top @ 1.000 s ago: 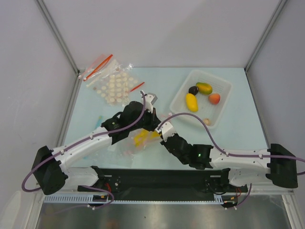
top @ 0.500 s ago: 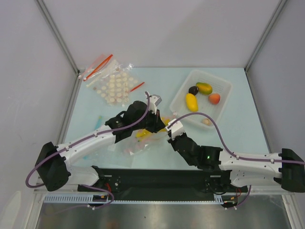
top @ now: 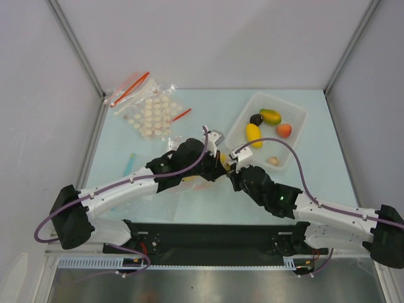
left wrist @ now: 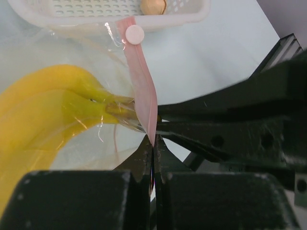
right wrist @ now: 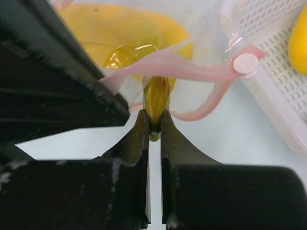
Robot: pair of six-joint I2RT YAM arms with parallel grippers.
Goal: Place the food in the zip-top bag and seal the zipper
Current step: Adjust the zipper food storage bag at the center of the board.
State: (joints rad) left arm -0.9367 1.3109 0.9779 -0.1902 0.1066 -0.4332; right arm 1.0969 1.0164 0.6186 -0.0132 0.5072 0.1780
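My left gripper [top: 218, 169] [left wrist: 152, 140] is shut on the pink-red zipper strip [left wrist: 144, 91] of the clear zip-top bag [top: 201, 185]. My right gripper [top: 231, 172] [right wrist: 154, 125] is shut on the stem of the yellow banana bunch [right wrist: 124, 33]. The bunch shows through the bag's plastic, also in the left wrist view [left wrist: 48, 105]. The strip [right wrist: 192, 67] curves open around the stem. The two grippers meet tip to tip beside the white basket [top: 297, 113]. It holds the green-yellow mango [top: 271, 116], peach [top: 284, 130], dark purple piece [top: 255, 118], a yellow fruit [top: 253, 134] and the small beige piece [top: 273, 161].
A clear bag of cream discs [top: 148, 113] with red strips lies at the back left. The basket's near wall [left wrist: 110, 14] [right wrist: 278, 72] stands just beyond both grippers. Grey walls close the table at left, right and back. A small teal object [top: 130, 162] lies behind the left arm.
Both grippers have moved right, toward the basket, taking the bag and banana along. The right arm has stretched out farther.
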